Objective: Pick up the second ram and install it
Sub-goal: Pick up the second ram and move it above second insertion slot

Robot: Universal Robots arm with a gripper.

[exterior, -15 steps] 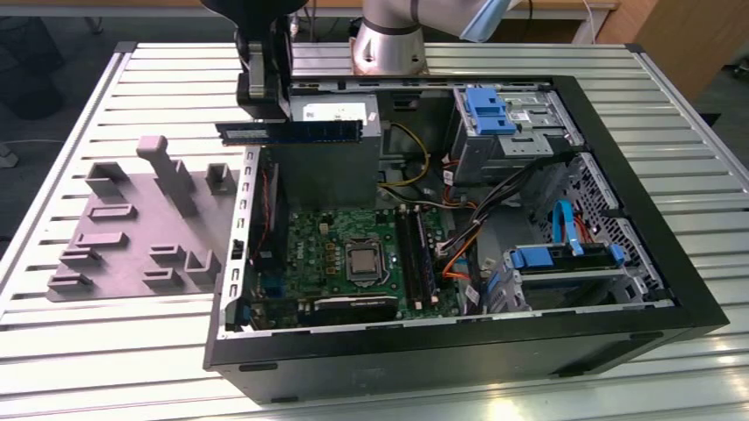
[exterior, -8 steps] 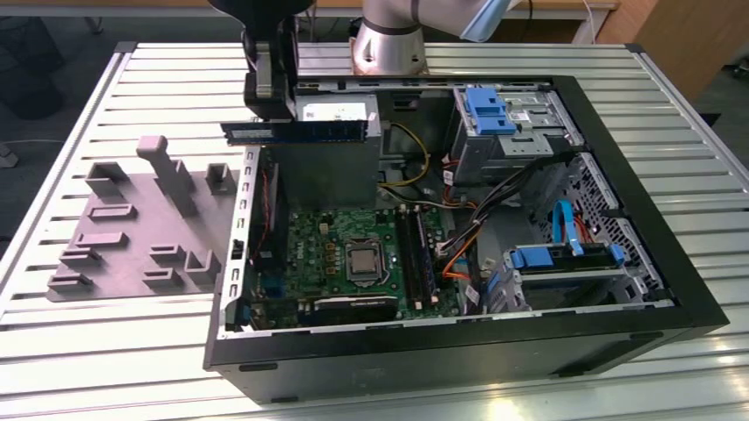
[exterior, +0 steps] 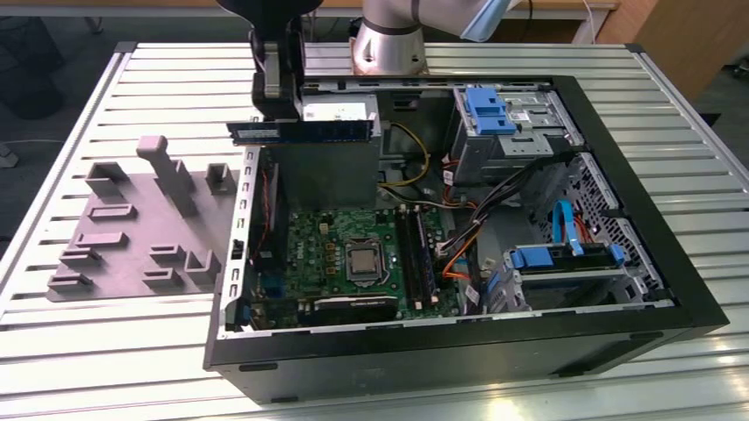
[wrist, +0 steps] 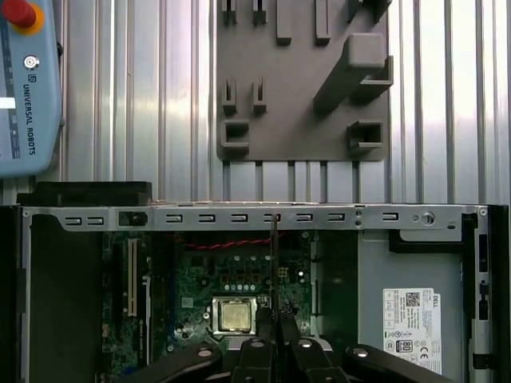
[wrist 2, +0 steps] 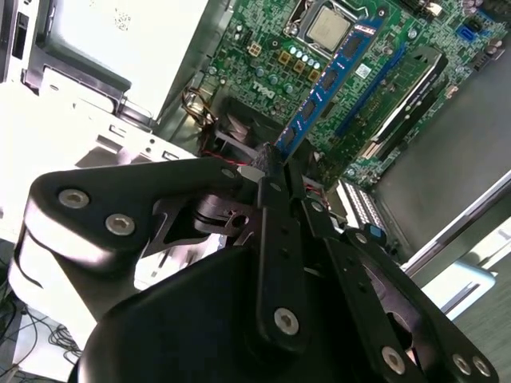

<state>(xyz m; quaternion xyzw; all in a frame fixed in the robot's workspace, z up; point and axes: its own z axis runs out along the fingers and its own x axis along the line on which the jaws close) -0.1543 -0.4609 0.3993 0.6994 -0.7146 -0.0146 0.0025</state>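
My gripper [exterior: 272, 121] is shut on the second ram [exterior: 307, 132], a long thin blue-green stick with black chips. In the exterior view the stick hangs level above the far left corner of the open computer case [exterior: 468, 351]. It is well above the motherboard [exterior: 339, 246] and apart from the black slot rails [exterior: 418, 254]. In the second wrist view the ram [wrist 2: 327, 84] sticks out from between the fingertips [wrist 2: 270, 163] over the board. In the first wrist view the ram [wrist: 274, 263] shows edge-on as a thin line running out from the gripper [wrist: 274, 323].
A grey tray [exterior: 129, 219] with upright blocks lies on the slatted table to the exterior view's left of the case. Inside the case are a metal box [exterior: 333, 110], cables [exterior: 468, 237] and blue drive brackets [exterior: 562, 256]. A teach pendant [wrist: 28, 80] rests on the table.
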